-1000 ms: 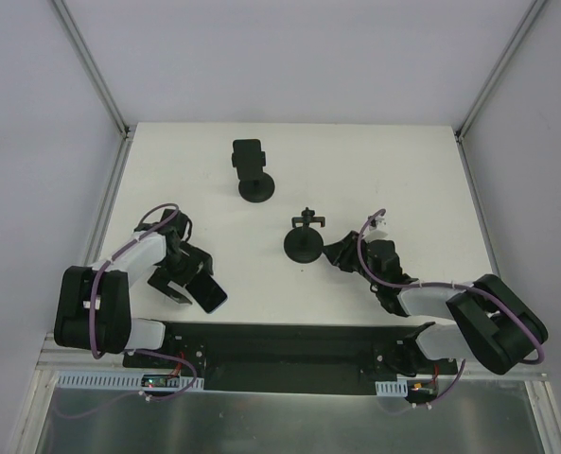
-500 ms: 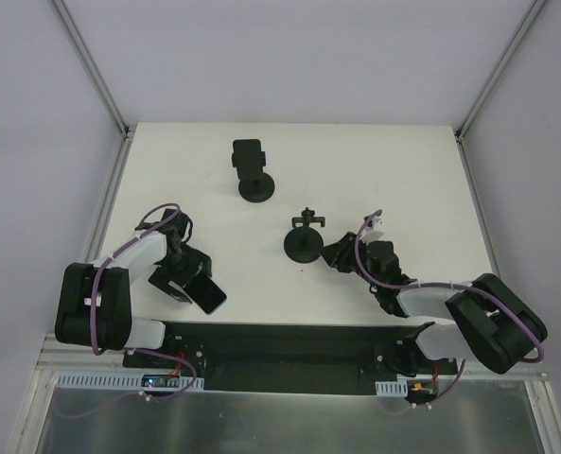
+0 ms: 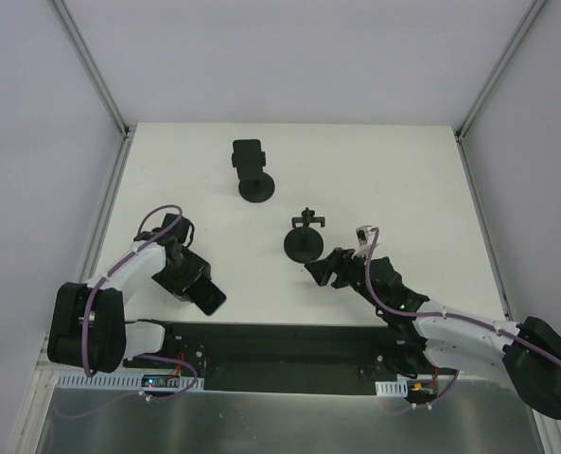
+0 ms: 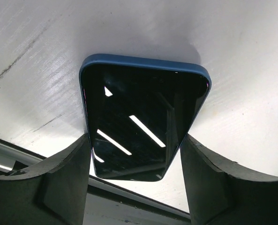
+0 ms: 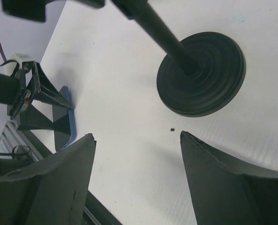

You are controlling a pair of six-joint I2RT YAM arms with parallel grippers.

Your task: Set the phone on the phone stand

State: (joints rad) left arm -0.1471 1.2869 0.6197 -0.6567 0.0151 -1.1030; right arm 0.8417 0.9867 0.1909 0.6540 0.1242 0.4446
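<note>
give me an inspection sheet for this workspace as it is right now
surface: white table, one dark speck by the stand base
job's things: phone at the table's near left; phone stand mid-table, clamp empty
clutter: second stand farther back, carrying a dark rectangular thing
grippers: left gripper shut on the phone's long edges, as far as seen; right gripper open, empty, facing the phone stand's base
cables: purple cables looped along both arms
surroundings: plain walls, metal frame posts
</note>
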